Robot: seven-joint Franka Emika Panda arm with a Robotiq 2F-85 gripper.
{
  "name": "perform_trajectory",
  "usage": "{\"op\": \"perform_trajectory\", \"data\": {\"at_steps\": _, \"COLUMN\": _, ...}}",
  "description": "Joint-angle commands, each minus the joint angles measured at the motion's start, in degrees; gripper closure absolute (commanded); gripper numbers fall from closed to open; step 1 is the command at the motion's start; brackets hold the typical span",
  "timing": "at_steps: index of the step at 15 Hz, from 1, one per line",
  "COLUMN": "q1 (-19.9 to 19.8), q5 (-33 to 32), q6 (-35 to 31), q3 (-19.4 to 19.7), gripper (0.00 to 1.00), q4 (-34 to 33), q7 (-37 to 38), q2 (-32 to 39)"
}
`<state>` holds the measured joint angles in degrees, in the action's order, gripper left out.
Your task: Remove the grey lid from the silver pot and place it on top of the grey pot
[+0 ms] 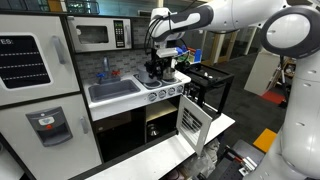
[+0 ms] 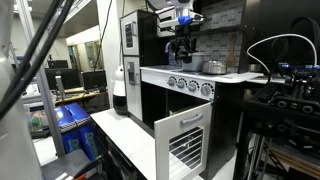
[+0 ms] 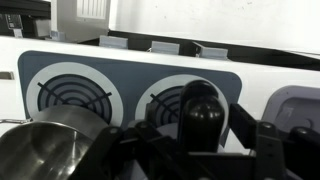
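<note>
The gripper (image 3: 198, 142) hangs low over the stove top (image 3: 130, 70) of a toy kitchen, with its dark fingers (image 3: 243, 128) standing on either side of a black knob (image 3: 200, 105). This knob appears to be the handle of the grey lid, whose body is lost in the dark area below it in the wrist view. The jaws are opened wider than the knob, so the pads do not press on it. The silver pot (image 3: 45, 150) lies at the lower left of the wrist view, just beside the gripper, with its shiny wall facing the camera. Two printed burner rings (image 3: 75, 95) sit on the stove top behind the knob. In both exterior views the gripper (image 1: 158, 68) (image 2: 182, 50) points straight down at the stove. The oven door (image 1: 192, 120) (image 2: 185, 140) below the stove stands open. In an exterior view the sink (image 1: 113, 90) lies beside the stove, and a microwave (image 1: 95, 35) sits above it.
</note>
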<state>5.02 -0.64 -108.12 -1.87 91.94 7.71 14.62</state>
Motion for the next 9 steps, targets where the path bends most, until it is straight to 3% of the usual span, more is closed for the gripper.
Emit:
{"op": "perform_trajectory", "data": {"at_steps": 1, "q1": -0.33, "q5": -0.22, "q6": 0.87, "q3": -0.32, "gripper": 0.00, "q4": -0.90, "q7": -1.69, "q2": 0.27}}
{"op": "perform_trajectory", "data": {"at_steps": 9, "q1": -0.11, "q5": -0.81, "q6": 2.75, "q3": -0.43, "gripper": 0.00, "q4": -2.02, "q7": -1.93, "q2": -1.53}}
